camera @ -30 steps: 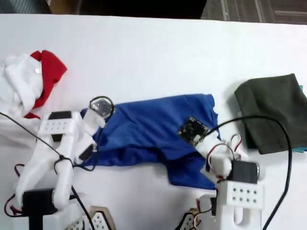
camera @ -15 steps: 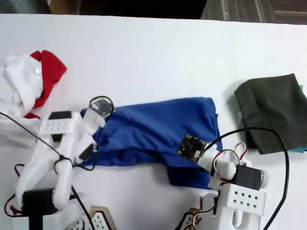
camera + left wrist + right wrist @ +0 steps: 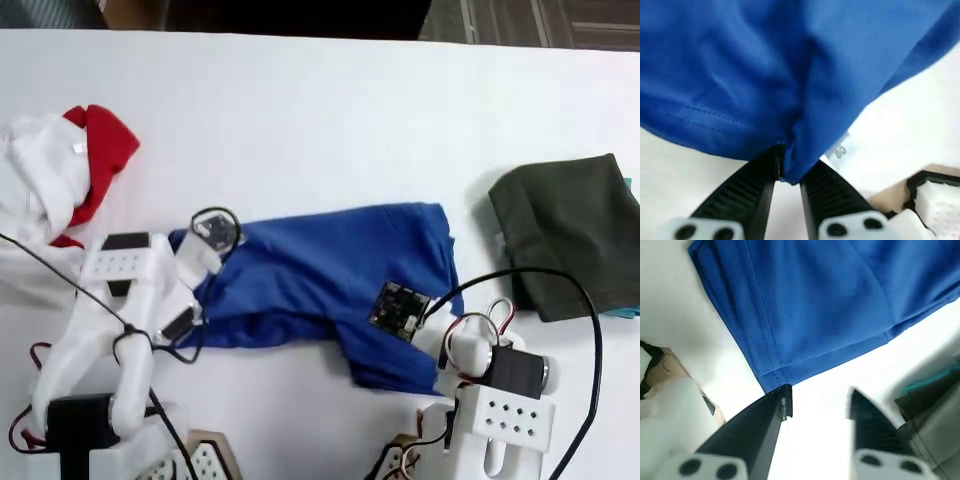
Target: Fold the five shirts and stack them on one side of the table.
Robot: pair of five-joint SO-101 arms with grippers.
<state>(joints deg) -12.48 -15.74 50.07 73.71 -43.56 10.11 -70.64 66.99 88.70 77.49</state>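
Two grippers work the blue shirt (image 3: 320,270), which lies crumpled across the middle of the high view. Your right gripper (image 3: 820,397) has pulled back toward the lower edge of the frame over the last second. It now hangs wide open over the shirt's hem with nothing in it, so that side looks released. Your left gripper (image 3: 790,165) has barely shifted and stays pinched shut on a bunched fold at the shirt's left end. I judge this fold as only partly done. A small white tag (image 3: 840,150) peeks from under the cloth, its print reading "80". Farther off, a folded dark green shirt (image 3: 570,230) lies at the right edge, and a red shirt (image 3: 105,150) and a white shirt (image 3: 40,180) are heaped at the upper left.
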